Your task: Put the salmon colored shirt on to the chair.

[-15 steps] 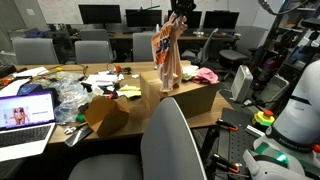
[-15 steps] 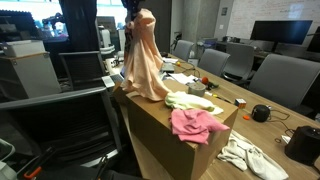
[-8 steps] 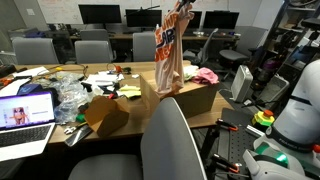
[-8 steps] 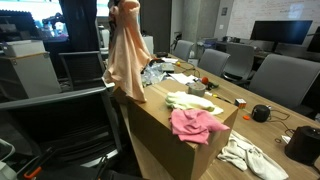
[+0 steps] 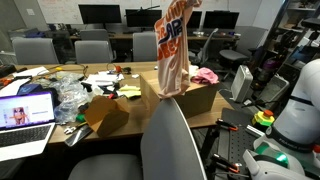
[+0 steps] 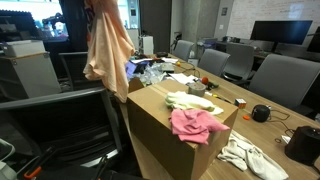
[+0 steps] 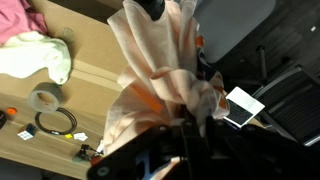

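The salmon colored shirt (image 5: 173, 50) hangs in the air above the table's near edge, with its orange-and-dark-blue print facing the camera. It also shows as a pale peach drape (image 6: 108, 45) left of the cardboard box. In the wrist view my gripper (image 7: 186, 128) is shut on a bunch of the shirt (image 7: 160, 60), which hangs away from it. In both exterior views the gripper is cut off by the top edge. The chair (image 5: 176, 140) stands in front of the table, its tall rounded back just below the shirt's hem. Its grey surface shows in the wrist view (image 7: 235, 30).
A closed cardboard box (image 5: 200, 98) sits on the table with a brighter pink cloth (image 6: 195, 125) and a white cloth (image 6: 190, 100) on it. A laptop (image 5: 25, 115), a plastic bag and clutter lie beside it. A tape roll (image 7: 45, 97) is on the table. Smaller grey chairs (image 5: 90, 50) stand behind.
The shirt has been lifted higher off the box. It has swung away from the box, past the table edge, towards the chair side.
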{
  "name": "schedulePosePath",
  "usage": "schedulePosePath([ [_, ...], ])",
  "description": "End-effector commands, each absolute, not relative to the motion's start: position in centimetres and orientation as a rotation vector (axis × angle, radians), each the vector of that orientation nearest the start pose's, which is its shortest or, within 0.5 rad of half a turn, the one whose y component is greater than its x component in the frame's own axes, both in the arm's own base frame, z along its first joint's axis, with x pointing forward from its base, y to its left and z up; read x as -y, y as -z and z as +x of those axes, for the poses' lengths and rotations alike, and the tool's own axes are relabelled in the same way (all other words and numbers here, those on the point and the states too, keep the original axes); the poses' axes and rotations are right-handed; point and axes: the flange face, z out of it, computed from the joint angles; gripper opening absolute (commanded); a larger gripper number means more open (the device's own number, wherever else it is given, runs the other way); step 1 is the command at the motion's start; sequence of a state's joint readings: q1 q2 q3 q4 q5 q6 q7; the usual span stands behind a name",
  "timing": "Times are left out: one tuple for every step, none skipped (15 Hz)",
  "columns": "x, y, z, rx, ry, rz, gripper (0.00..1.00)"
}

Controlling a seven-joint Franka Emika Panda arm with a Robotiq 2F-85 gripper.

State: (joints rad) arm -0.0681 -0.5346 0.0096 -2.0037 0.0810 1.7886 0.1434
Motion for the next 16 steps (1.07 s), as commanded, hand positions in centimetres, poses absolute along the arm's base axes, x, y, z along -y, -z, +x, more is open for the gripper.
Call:
schedulePosePath([
  [-1.6, -71.8, 38.3, -0.156, 0.552, -3.042, 0.02],
  [-2.6, -72.2, 38.0, -0.116, 0.563, -3.050, 0.02],
  [-3.6, -72.5, 37.7, -0.076, 0.570, -3.058, 0.02],
  [-4.7, -72.6, 37.4, -0.032, 0.577, -3.067, 0.02],
  [-5.7, -72.7, 37.1, 0.008, 0.579, -3.073, 0.02],
  [-6.6, -72.5, 36.9, 0.054, 0.570, -3.082, 0.02],
  [-7.4, -72.4, 36.7, 0.092, 0.558, -3.088, 0.02],
  [-8.3, -71.9, 36.6, 0.136, 0.532, -3.101, 0.02],
  [-8.9, -71.6, 36.4, 0.172, 0.504, -3.111, 0.02],
  [-9.3, -71.3, 36.3, 0.203, 0.480, -3.116, 0.02],
  [-9.8, -71.0, 36.1, 0.236, 0.446, -3.119, 0.02],
  [-10.0, -70.7, 35.8, 0.266, 0.421, -3.122, 0.02],
  [-10.2, -70.6, 35.5, 0.300, 0.392, -3.122, 0.02],
  [-10.3, -70.4, 35.2, 0.327, 0.364, -3.124, 0.02],
  [-10.4, -70.2, 34.9, 0.355, 0.338, -3.129, 0.02],
  [-10.5, -69.9, 34.7, 0.377, 0.316, -3.137, 0.02],
])
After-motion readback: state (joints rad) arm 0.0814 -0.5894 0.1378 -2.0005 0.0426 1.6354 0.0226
